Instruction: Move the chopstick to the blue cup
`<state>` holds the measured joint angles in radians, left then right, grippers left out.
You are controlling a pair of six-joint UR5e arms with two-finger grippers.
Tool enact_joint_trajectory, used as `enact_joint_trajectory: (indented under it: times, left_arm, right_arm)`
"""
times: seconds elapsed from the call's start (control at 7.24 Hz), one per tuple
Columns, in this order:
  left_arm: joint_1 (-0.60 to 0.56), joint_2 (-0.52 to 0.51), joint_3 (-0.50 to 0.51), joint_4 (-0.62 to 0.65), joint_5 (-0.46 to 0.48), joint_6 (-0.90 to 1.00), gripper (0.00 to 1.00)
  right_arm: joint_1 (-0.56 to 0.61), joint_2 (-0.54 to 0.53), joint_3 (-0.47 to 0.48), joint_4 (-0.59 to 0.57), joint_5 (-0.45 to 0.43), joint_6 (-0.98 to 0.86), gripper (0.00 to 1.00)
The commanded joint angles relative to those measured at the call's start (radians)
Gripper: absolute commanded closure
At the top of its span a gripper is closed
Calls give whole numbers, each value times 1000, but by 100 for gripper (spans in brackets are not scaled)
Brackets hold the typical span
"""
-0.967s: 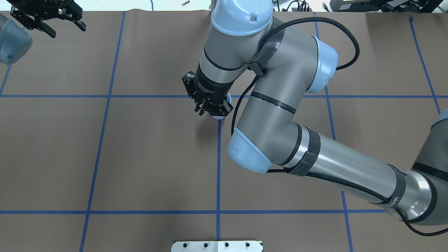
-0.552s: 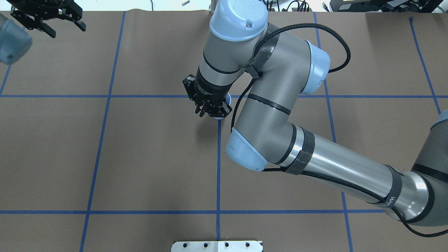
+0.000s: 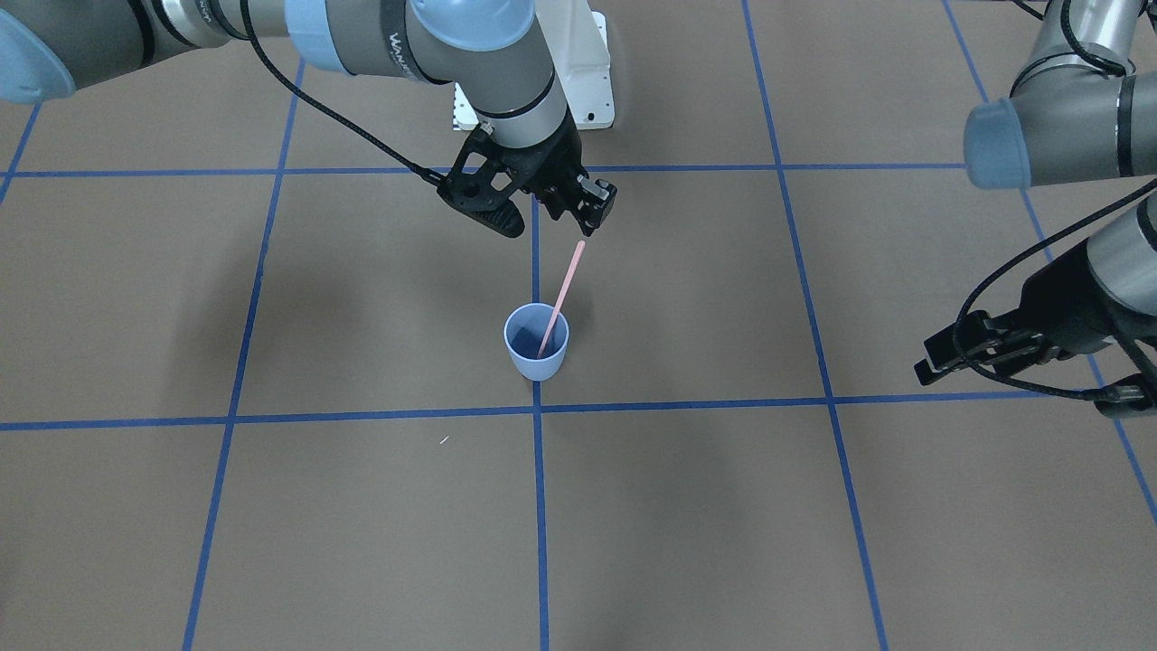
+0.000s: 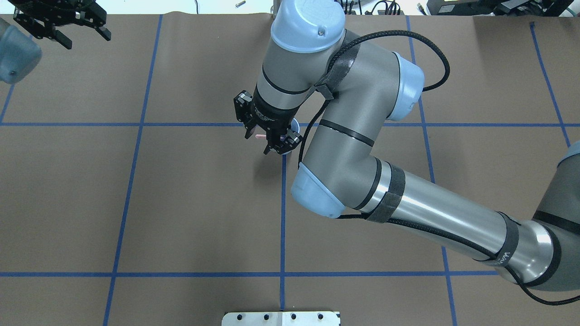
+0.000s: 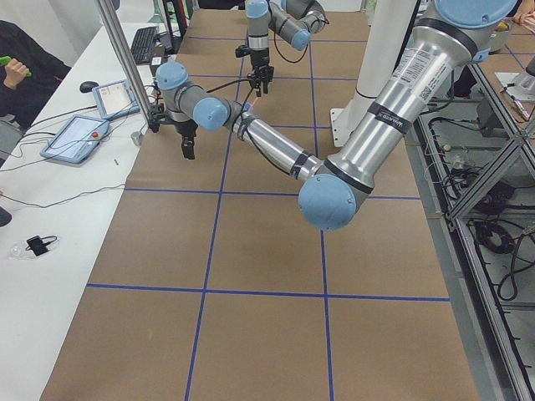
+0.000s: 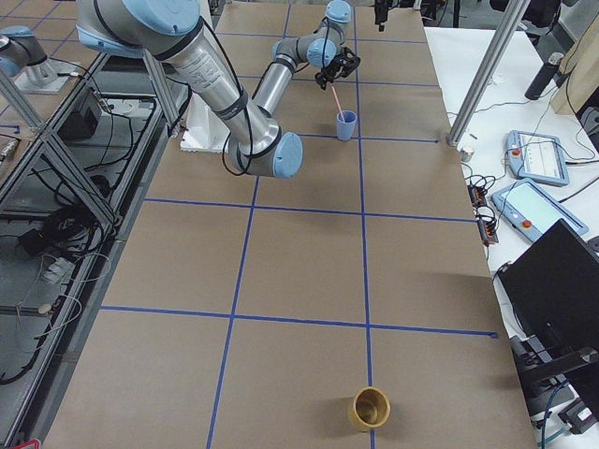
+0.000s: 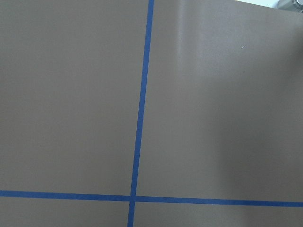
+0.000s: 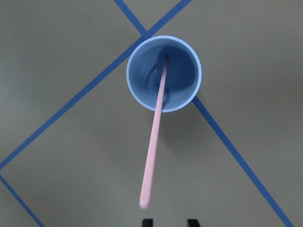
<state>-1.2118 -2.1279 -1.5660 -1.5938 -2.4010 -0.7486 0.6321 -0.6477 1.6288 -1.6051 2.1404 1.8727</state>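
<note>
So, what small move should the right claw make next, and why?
Probably lift the right claw straight up. It is open, and the chopstick already leans free in the blue cup, its top end just under the claw; moving sideways could knock it.

White "WAN…" on black strap [image 4: 506, 246] of the right arm [image 4: 444, 226]

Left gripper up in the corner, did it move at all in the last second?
No. In the overhead view the left gripper sits just as far left of the blue tape line as before, jaws open.
</note>
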Motion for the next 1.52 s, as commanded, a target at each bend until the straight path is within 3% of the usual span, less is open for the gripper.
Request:
enact_joint_trajectory:
  times: [0.0,0.28,0.41,0.55,0.83,0.97,1.24,1.38]
  left_arm:
    - [-2,0,3,0,0,3,2]
    - [-38,5,7,2,3,89,2]
    - [-81,38,14,2,3,185,2]
    - [-131,61,38,2,2,316,2]
    - [-233,129,76,2,0,472,2]
    - [-286,158,120,3,3,608,2]
    - [-351,230,187,-5,31,838,2]
    - [-370,274,188,-11,48,907,2]
  right_arm:
    - [64,0,25,19,6,-47,0]
    - [189,-67,90,8,19,-223,0]
    - [263,-169,158,7,36,-365,0]
    - [347,-260,195,-28,83,-530,0]
    - [452,-428,279,-183,87,-1036,0]
    - [510,-538,307,-191,93,-1195,0]
    - [685,-741,277,-194,125,-1596,0]
    - [771,-782,200,-225,154,-1691,0]
